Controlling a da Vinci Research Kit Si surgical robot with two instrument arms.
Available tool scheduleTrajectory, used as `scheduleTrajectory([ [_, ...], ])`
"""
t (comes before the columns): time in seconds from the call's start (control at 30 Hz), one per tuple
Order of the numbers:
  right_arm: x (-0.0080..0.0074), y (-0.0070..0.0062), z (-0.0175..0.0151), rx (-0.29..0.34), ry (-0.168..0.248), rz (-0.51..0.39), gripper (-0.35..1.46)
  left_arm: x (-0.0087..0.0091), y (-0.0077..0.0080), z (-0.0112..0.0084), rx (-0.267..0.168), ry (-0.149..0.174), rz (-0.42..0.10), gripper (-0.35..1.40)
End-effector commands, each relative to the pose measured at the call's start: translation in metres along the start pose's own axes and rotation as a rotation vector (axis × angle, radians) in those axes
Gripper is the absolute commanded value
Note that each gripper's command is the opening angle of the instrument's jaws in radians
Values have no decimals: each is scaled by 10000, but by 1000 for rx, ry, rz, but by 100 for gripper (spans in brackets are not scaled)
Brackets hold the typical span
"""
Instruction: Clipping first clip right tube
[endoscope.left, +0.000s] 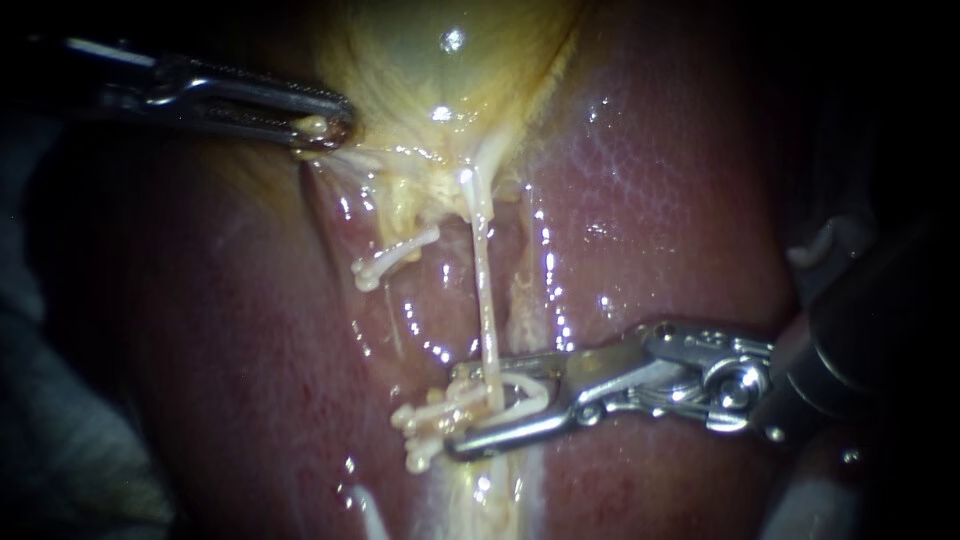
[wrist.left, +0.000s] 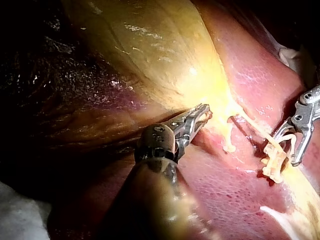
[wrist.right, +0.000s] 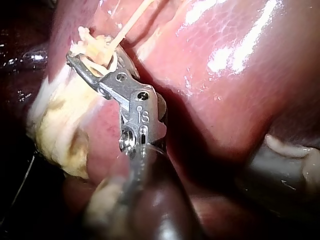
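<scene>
A thin pale tube (endoscope.left: 485, 290) runs from the yellow gallbladder (endoscope.left: 440, 70) down across the red liver (endoscope.left: 650, 200). My right instrument (endoscope.left: 470, 408) comes in from the right, its jaws standing apart astride the tube's lower end. They carry a white clip (endoscope.left: 525, 392) that curves round the tube. In the right wrist view the same jaws (wrist.right: 92, 60) and clip (wrist.right: 107, 62) sit around the tube (wrist.right: 132, 20). At the upper left, my left instrument (endoscope.left: 325, 128) is shut on the gallbladder's edge, also seen in the left wrist view (wrist.left: 202, 114).
A closed white clip lies to the left of the long tube. Several white clips (endoscope.left: 425, 430) cluster by the right instrument's jaw tips. Pale cloth (endoscope.left: 60, 450) lies at the lower left, and a grey object (endoscope.left: 830, 245) sits at the right edge.
</scene>
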Motion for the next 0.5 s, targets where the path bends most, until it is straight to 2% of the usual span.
scheduleTrajectory([
  [0.03,2,-2,0,8,2,0,50,0,0,0,0,0,0,-35],
  [0.33,3,-11,2,37,2,21,50,0,0,0,0,0,0,-35],
  [0.5,4,-14,3,81,6,36,47,0,0,0,0,0,0,-35],
])
